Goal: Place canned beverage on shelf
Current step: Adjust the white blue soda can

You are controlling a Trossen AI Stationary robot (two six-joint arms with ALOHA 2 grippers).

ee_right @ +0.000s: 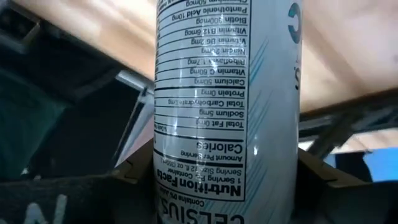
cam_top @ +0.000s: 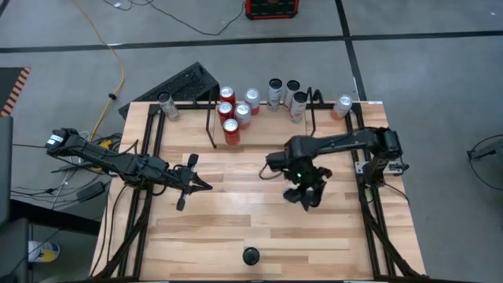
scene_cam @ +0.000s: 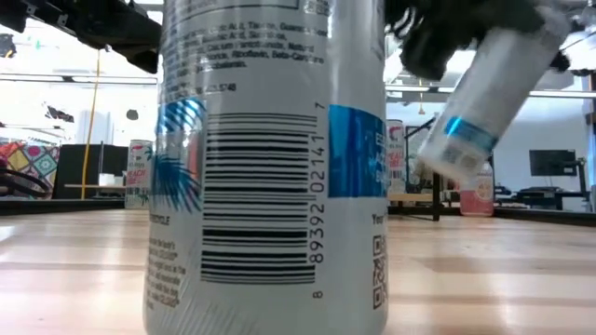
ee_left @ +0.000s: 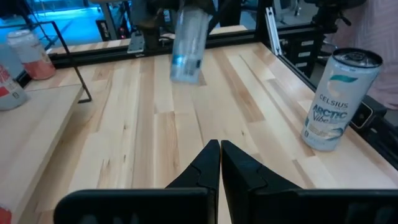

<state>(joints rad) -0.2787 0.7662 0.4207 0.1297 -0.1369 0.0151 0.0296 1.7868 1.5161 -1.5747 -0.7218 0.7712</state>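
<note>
High view: the right gripper (cam_top: 307, 194) hangs over mid-table, well apart from the low black wire shelf (cam_top: 263, 110) at the far edge, where red and silver cans (cam_top: 236, 112) stand.

Low view: the slim white-and-blue beverage can (scene_cam: 489, 93) is clamped tilted, clear of the wooden tabletop (scene_cam: 484, 279). A tilted carry could clip the rack's rods.

Left wrist view: the left gripper (ee_left: 219, 163) rests pinched shut, empty.

Right wrist view: the can fills the jaws; a smooth wall may slip.
</note>
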